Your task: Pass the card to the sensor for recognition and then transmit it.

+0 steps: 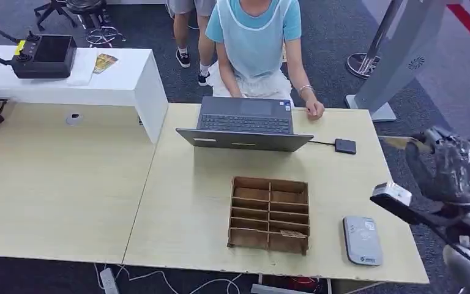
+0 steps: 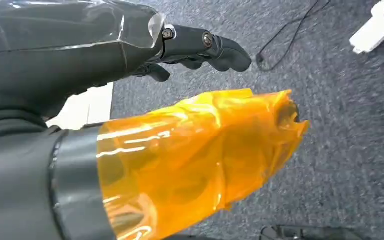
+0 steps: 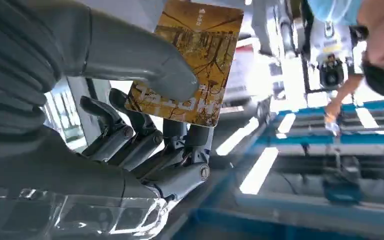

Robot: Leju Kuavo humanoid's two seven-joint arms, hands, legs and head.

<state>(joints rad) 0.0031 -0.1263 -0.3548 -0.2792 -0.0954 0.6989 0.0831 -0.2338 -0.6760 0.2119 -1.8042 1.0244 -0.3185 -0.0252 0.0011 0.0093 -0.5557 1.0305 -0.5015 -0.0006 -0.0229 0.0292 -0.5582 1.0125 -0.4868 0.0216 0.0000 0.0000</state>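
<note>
My right hand point(image 1: 450, 164), wrapped in clear film, hovers off the table's right edge. It pinches a yellow-brown picture card point(image 1: 399, 143) that juts out toward the table. The right wrist view shows the thick thumb pressing this card point(image 3: 200, 55) against the fingers point(image 3: 145, 140) of the hand point(image 3: 130, 100). A small black sensor pad point(image 1: 345, 146) lies on the table, left of the card, wired to the laptop point(image 1: 245, 124). My left hand point(image 2: 80, 55) hangs over grey carpet and holds nothing; its dark fingers point(image 2: 205, 45) are stretched out and its thumb point(image 2: 195, 150) is wrapped in orange film.
A person sits behind the laptop with a hand point(image 1: 314, 109) on the far table edge. A wooden divided box point(image 1: 270, 214) stands mid-table, with a flat grey device point(image 1: 362, 240) to its right. A white counter point(image 1: 67, 79) carries a black controller at back left.
</note>
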